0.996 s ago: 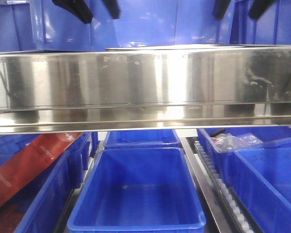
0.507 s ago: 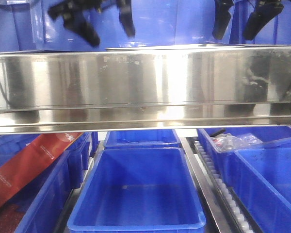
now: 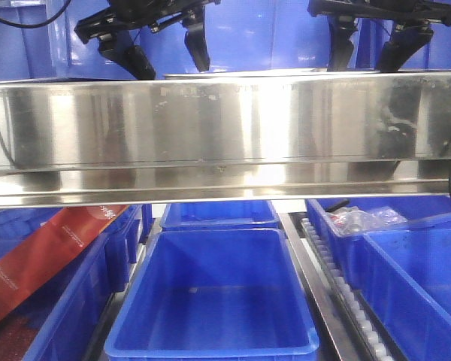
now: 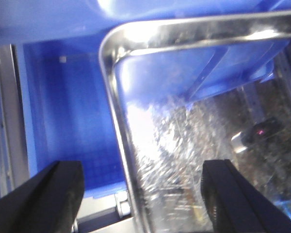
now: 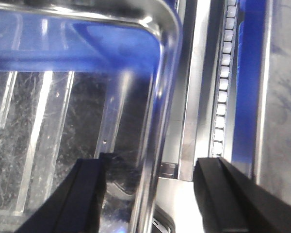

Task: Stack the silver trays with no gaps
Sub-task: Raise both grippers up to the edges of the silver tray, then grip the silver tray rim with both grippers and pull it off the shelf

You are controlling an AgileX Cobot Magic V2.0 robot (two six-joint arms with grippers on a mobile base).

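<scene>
Left wrist: left gripper (image 4: pixel 143 191) wide astride the tray (image 4: pixel 115 121) rim, right gripper (image 5: pixel 157 189) likewise (nothing gripped); I fear uneven pinches tilting it, leaving gaps.

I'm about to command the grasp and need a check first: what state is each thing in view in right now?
left gripper: open, fingers either side of the tray's rim.
right gripper: open, fingers either side of the tray's rim.
silver trays: level, not gripped; how closely they nest cannot be told.
centre blue bin: upright, looks empty.
red box: tilted, not lying flat.
</scene>
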